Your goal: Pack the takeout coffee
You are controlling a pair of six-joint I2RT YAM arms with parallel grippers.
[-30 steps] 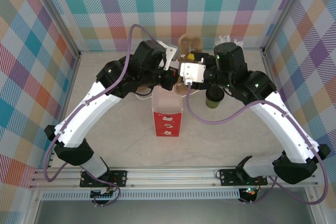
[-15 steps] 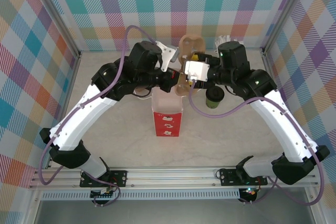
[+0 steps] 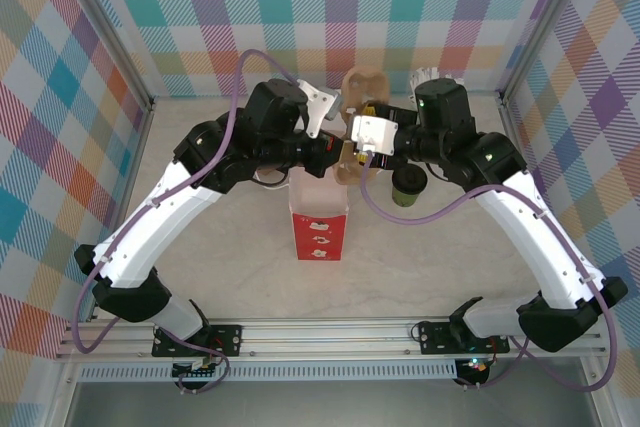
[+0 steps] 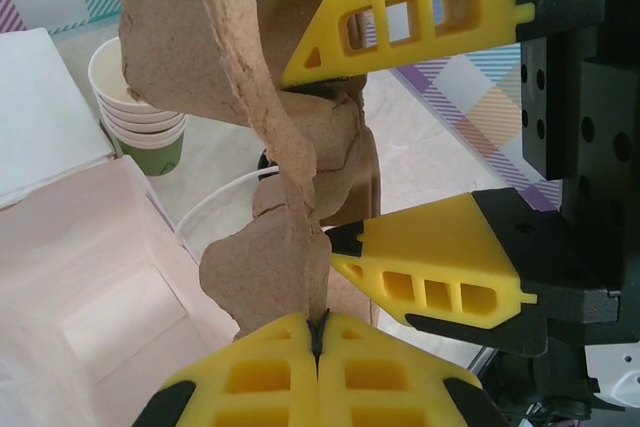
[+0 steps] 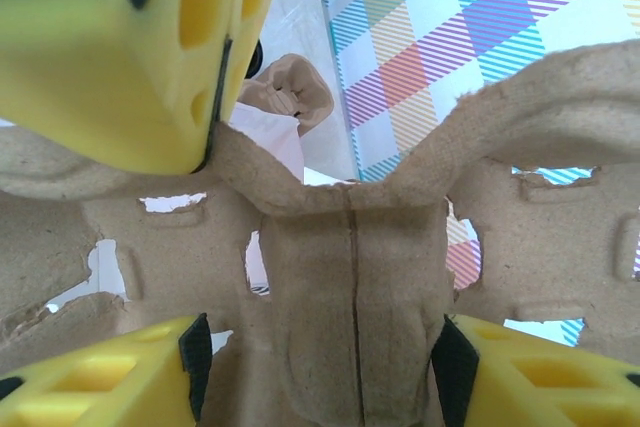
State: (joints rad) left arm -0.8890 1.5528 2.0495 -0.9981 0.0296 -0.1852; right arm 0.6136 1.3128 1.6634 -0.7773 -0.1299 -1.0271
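Left gripper [image 4: 318, 342] is clenching the thin lower edge of the pulp cup carrier [image 4: 190, 37], jaws fully together on the cardboard. It is holding the carrier on edge, roughly vertical, beside and behind the open mouth of the red-and-pink paper bag [image 3: 318, 237]. This is probably so the tray can go into the narrow bag slot edge-first.

Right gripper [image 4: 315, 162] is straddling the carrier's middle, one yellow finger on each side. From the right wrist view its pads are sitting against the central ridge [image 5: 350, 277]. Can't tell whether it is really squeezing or just touching. The two-point hold is likely steadying the floppy tray and keeping it from twisting. It could also be a handover, so the left can let go.

The takeout coffee cup [image 3: 407, 187] is standing upright on the table [image 3: 230, 247], dark green, just right of the bag and under the right arm. Nothing is touching it.

The stacked cups [image 4: 140, 112] are sitting behind the carrier, unused.

Judgement: the task is at the carrier-loading step, with the coffee itself not yet packed. The risk is the pulp edge tearing or snagging on the bag rim, since the grip is only on a thin flange.
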